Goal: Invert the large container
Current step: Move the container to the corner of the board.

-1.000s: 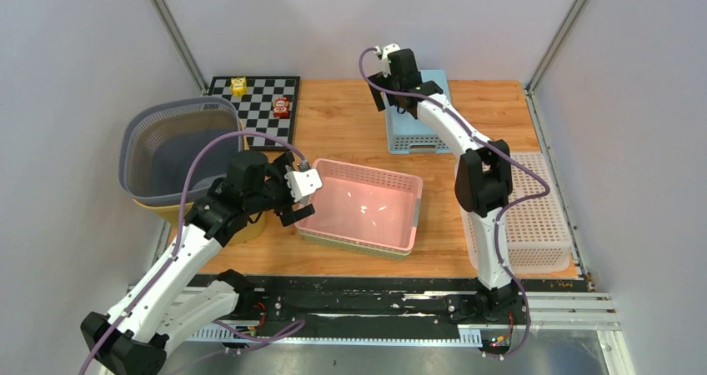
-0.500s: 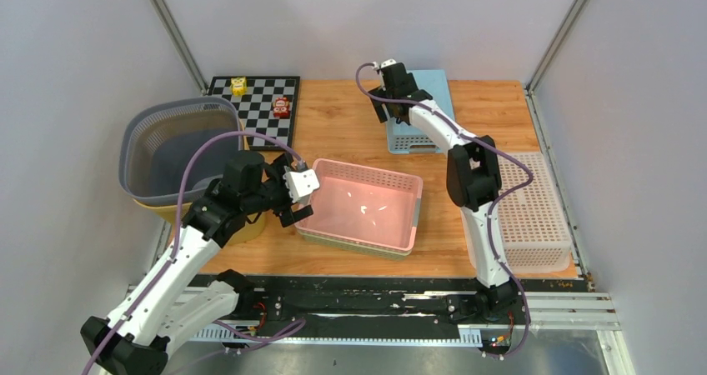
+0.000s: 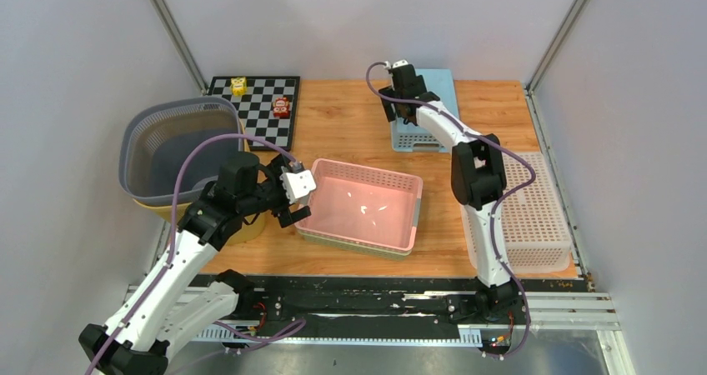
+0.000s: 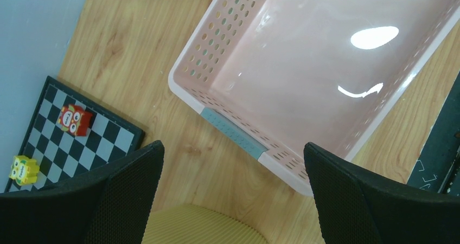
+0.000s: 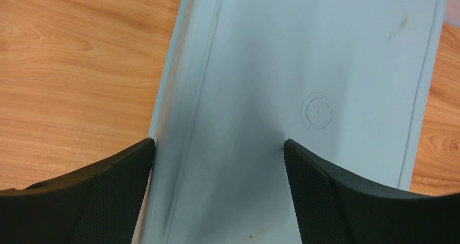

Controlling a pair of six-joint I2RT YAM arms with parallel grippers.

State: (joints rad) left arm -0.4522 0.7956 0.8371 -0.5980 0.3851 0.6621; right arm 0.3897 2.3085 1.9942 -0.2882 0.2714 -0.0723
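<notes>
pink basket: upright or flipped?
Upright. The pink basket sits open side up on the table; the top and left wrist views show its bare, glossy floor, empty.

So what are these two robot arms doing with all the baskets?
Two robot arms are working among plastic baskets on a wooden table. The left gripper is open and hovers at the short end of the pink perforated plastic basket, which sits upright and empty. The right gripper is open above the light blue plastic container at the far side, which seems to lie bottom up. Nothing is held.
</notes>
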